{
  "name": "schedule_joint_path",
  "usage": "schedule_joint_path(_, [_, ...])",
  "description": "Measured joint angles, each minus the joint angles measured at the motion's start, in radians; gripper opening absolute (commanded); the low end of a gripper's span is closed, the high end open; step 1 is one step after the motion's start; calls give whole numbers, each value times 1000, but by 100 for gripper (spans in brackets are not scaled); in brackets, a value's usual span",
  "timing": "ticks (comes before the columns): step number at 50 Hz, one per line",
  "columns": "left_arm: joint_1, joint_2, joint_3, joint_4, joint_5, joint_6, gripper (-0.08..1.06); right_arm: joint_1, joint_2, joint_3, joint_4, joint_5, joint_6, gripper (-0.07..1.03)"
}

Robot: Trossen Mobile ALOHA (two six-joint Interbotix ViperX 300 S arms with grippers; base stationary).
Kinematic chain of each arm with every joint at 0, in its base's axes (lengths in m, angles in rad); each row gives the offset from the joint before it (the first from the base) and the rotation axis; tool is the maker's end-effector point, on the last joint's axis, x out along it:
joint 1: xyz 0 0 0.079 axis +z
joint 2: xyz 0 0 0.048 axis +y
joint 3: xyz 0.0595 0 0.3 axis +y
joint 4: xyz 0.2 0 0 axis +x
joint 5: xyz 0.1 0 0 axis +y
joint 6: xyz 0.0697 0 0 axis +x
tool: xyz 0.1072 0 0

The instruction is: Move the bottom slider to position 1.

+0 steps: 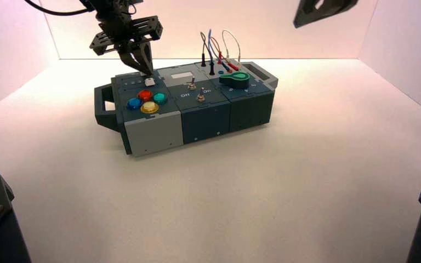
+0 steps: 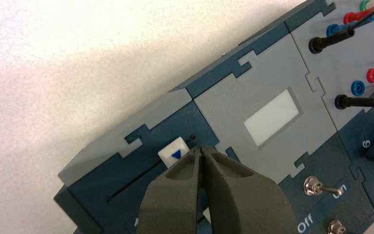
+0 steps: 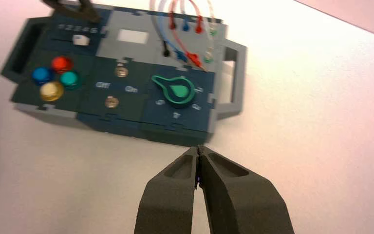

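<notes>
The left pincer point(image 1: 142, 68), its fingers pressed together on nothing, hangs over the far left corner of the box point(image 1: 153, 134), tips just beside the white slider cap point(image 2: 174, 153) with the blue arrow. That cap rides in a thin slot point(image 2: 131, 182) in the dark blue panel; a second slider nearer the buttons is hidden under the pincer in the left wrist view, so which cap is the bottom one cannot be settled there. In the right wrist view a white cap point(image 3: 81, 40) sits below a row of numerals from 1 to 5.

The cap looks like a small, hard plastic tab, light and stiff, likely to move only along its track with some friction. It is probably best pushed from its side with closed tips rather than pinched, as it offers little to hold and smooth faces that could slip. The box appears to rest loose on the table point(image 1: 285, 181), so a hard shove might shift it.

Just right of the slider lies a grey panel with a white window point(image 2: 271, 117), then two toggle switches point(image 1: 193, 84) marked Off and On, and nearer the front four buttons, the red one point(image 1: 145, 95) closest to the pincer. Farther right the green knob point(image 1: 235, 79) and looping wires point(image 1: 219, 46) stand well apart from the slider's travel.

The right pincer point(image 3: 198, 152), likewise closed and empty, hovers high off the box's right side, out of the way.
</notes>
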Motion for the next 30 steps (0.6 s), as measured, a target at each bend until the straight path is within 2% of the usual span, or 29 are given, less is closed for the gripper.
schedule_joint_path(10, [6,-17,11,2,0,2,-3,63,-15,0,3,0,0,-2])
schedule_joint_path(17, [9,-18,18,5,0,0,-3,74,-32,-2,35,-2,-3,-2])
schedule_joint_path(24, [9,-20,20,11,0,2,-3,75,-38,0,75,0,-23,-2])
schedule_joint_path(30, [9,-23,20,17,0,0,-3,75,-38,0,120,11,-72,-2])
